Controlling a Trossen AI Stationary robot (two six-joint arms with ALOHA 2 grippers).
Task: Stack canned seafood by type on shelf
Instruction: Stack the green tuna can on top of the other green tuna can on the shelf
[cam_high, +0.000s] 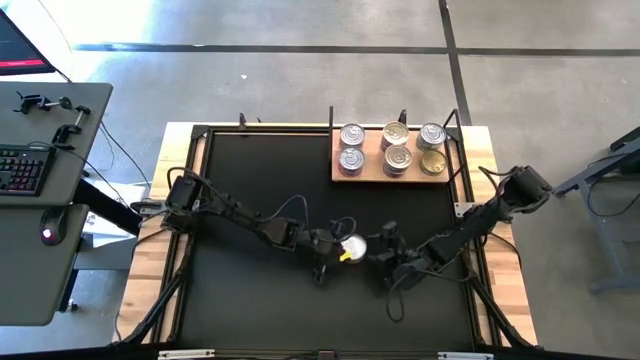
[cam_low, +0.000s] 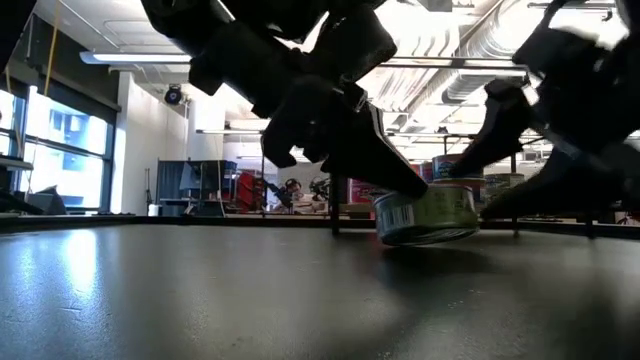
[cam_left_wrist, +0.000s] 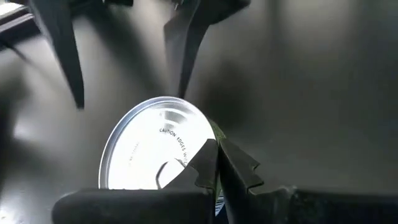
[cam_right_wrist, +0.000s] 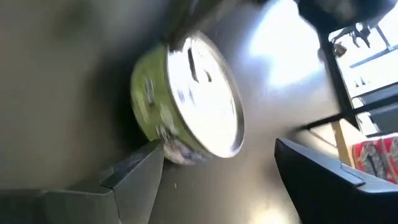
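Low view, frame centre: we find the left gripper (cam_low: 400, 190) clamped on a tilted can (cam_low: 428, 217); right gripper (cam_right_wrist: 217, 180) apart alongside. We judge slippage likely.

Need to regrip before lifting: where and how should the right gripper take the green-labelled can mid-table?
Grip the green-labelled can across its short label wall, fingers on opposite sides below the lid rim. It sits tilted with the left gripper at one edge, so come from the right gripper side, probably after it settles flat.
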